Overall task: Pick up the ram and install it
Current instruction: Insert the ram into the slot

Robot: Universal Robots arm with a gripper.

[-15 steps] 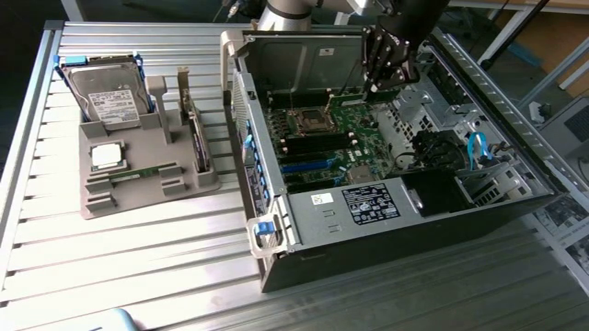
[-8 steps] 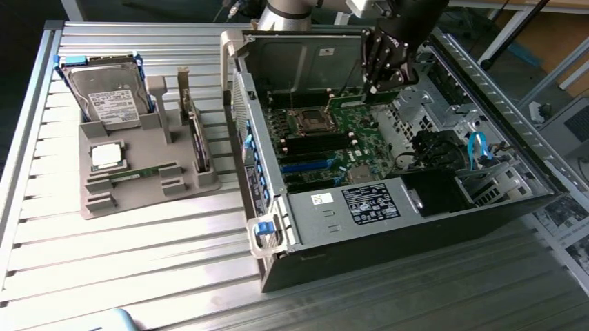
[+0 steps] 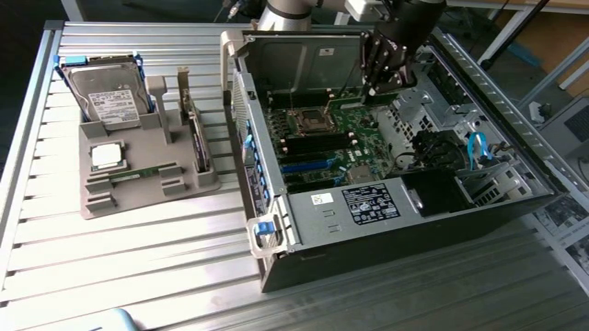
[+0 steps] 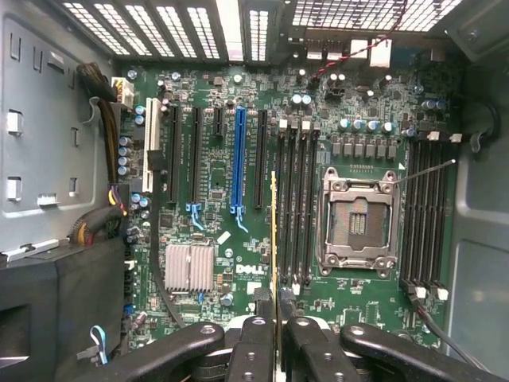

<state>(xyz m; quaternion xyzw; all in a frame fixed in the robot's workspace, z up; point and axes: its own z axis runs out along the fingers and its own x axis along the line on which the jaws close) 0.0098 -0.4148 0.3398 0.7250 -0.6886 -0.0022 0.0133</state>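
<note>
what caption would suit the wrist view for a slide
Gripper holding the ram edge-on over the motherboard, near its empty CPU socket

Table (image 3: 138,241): silver-grey ribbed aluminium slats, surface level. Two main items stand directly on it. A grey moulded parts holder (image 3: 189,185) sits flat on the slats toward the exterior view's left. An open black computer case (image 3: 387,231) lies on its side toward the exterior view's right, just beside the holder with a narrow gap between. A pale blue object (image 3: 109,321) shows at the near edge, cut off and not identifiable.
</note>
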